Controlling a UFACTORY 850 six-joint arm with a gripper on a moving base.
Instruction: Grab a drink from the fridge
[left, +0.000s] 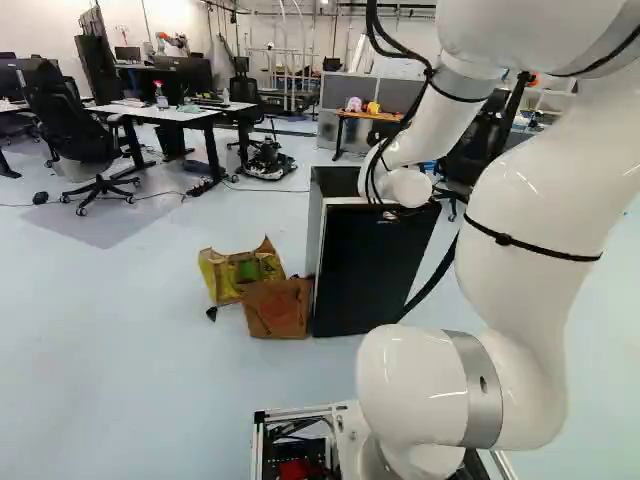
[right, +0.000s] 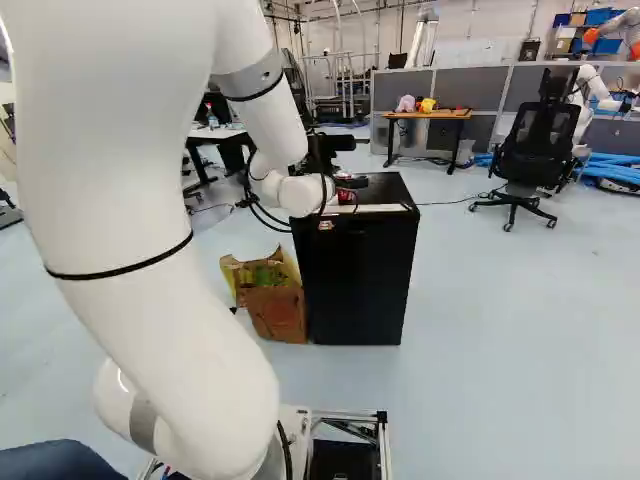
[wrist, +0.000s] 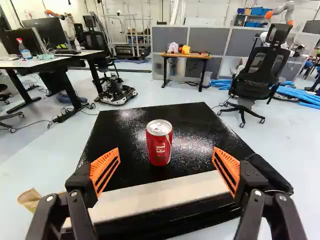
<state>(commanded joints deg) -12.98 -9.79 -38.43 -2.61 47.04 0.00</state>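
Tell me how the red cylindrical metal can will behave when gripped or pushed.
The red cylindrical metal can looks smooth and may slip in a loose grip. Standing upright and taller than wide, it could tip if pushed high; its round side might then roll.

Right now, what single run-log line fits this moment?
end effector: open | red drink can: upright atop black mini fridge, ungripped | phase: pre-grasp

"What's hidden around the gripper (right: 351, 183)?"
"The arm's white wrist (right: 300, 193) covers much of it in the right base view."
"And under it?"
"In the wrist view, its fingers cover bits of the fridge (wrist: 200, 132); beside it, the paper bag (wrist: 30, 198) is partly hidden too."
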